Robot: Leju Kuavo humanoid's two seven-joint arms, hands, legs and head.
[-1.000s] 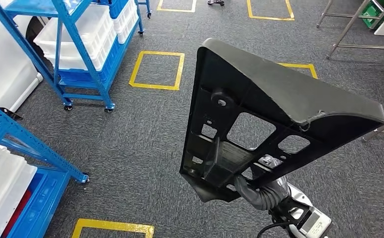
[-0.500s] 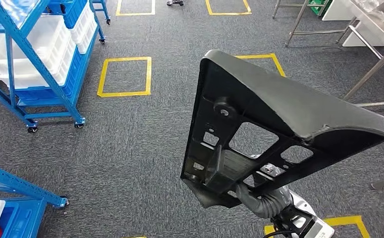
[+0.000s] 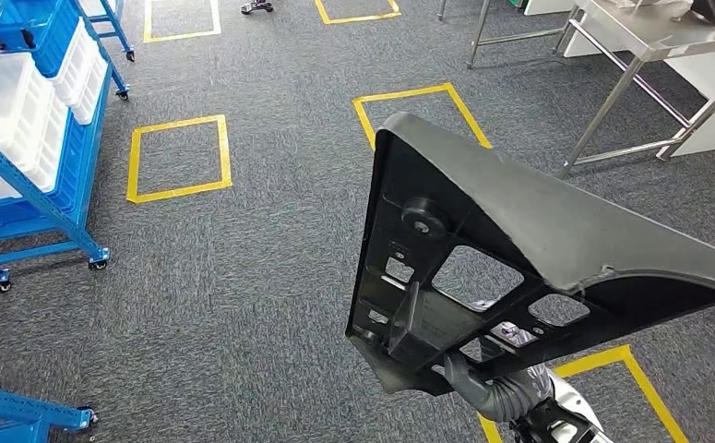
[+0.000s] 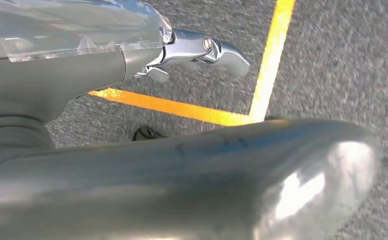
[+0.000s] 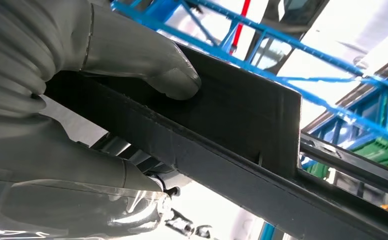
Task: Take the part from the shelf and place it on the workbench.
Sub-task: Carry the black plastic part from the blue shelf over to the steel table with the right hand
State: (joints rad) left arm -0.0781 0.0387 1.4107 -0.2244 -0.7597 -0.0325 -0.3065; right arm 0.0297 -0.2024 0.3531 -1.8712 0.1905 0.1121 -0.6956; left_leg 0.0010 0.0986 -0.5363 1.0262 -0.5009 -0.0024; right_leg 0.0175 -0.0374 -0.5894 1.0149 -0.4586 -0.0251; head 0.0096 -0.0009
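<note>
Right hand [image 5: 66, 100] clamped on the black part's [image 3: 519, 249] lower edge.
Its thumb presses one face and its fingers wrap beneath; the part rises up and away from the hand, high above the grey carpet [image 3: 243, 258]. Left hand [image 4: 197, 50]: grip unclear.

I can see one big black part [image 3: 510, 249] held up by one right hand [image 3: 492, 383], one other hand [image 4: 197, 50] hanging low, five yellow squares [image 3: 178, 157] taped on the floor, three blue shelves [image 3: 30, 138], and one metal counter [image 3: 649, 55].
</note>
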